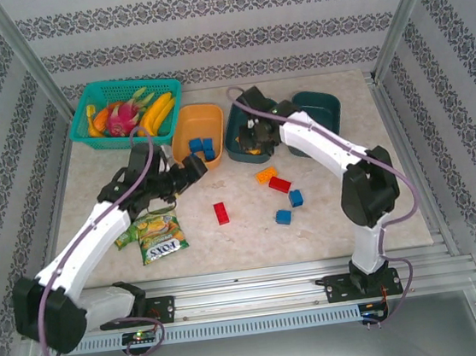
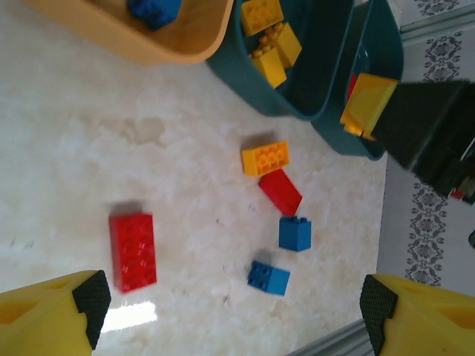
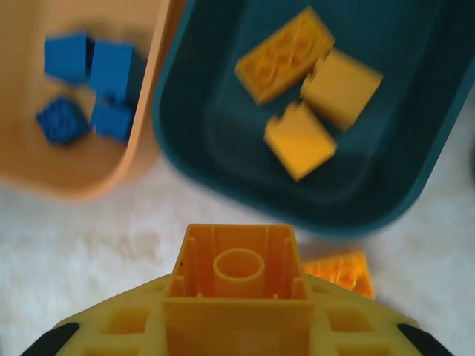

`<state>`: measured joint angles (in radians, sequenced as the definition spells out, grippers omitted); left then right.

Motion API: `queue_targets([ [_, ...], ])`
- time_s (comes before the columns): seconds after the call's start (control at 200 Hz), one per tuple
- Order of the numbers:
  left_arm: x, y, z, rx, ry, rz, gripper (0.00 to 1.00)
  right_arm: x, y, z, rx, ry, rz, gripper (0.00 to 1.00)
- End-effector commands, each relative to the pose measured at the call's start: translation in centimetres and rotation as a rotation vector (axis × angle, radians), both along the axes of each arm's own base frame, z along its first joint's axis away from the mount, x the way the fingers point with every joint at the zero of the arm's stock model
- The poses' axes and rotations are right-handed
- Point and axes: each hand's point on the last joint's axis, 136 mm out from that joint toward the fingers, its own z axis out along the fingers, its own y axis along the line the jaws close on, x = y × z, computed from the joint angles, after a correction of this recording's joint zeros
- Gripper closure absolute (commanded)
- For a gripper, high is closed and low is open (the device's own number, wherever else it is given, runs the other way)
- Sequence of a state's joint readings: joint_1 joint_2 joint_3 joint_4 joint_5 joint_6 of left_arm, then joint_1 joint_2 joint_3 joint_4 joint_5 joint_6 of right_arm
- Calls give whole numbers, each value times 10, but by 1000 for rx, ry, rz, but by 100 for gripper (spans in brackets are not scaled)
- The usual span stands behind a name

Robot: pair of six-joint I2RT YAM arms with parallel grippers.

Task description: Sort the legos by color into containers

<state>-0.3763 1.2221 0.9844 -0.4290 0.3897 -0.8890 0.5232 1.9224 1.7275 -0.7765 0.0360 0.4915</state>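
Right pincer is pinching a yellow brick by the middle teal tub; left pincer is gaping wide, nearby.

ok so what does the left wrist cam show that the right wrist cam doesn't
Left wrist adds: two red bricks and two blue bricks loose on the table, plus the second teal tub.
Right wrist adds: the hollow underside of the held yellow brick in the right gripper, and four blue bricks in the orange tub.
Both: the orange tub, the other teal tub with yellow bricks inside, and a loose yellow brick on the table.
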Motion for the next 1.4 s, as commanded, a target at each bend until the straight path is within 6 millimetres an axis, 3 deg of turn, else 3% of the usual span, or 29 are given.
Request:
queue_targets([
  [0.0, 37, -9, 22, -19, -100, -50, 10, 32, -23, -22, -58, 34, -112, 84],
  [0.195, 84, -16, 20, -40, -101, -67, 11, 87, -42, -38, -117, 29, -207, 85],
  [0.39, 105, -24, 12, -37, -95, -86, 11, 126, -42, -65, -118, 17, -204, 85],
  [0.595, 109, -25, -4, -33, -68, -92, 11, 138, -51, -100, -105, 89, -237, 83],
  [0.784, 109, -27, -6, -36, -64, -94, 11, 138, -47, -112, -56, 128, -234, 69],
  [0.914, 105, -24, -3, -30, -62, -93, 12, 140, -41, -90, -20, 99, -221, 52],
  [1.114, 80, -13, -4, -1, -37, -83, 12, 133, -29, -10, 12, -33, -178, 41],
  [1.259, 53, -3, -4, 20, -20, -82, 11, 107, -19, 37, 10, -100, -147, 40],
  [1.394, 23, 10, -4, 49, -7, -74, 11, 68, -10, 57, 11, -122, -121, 41],
])
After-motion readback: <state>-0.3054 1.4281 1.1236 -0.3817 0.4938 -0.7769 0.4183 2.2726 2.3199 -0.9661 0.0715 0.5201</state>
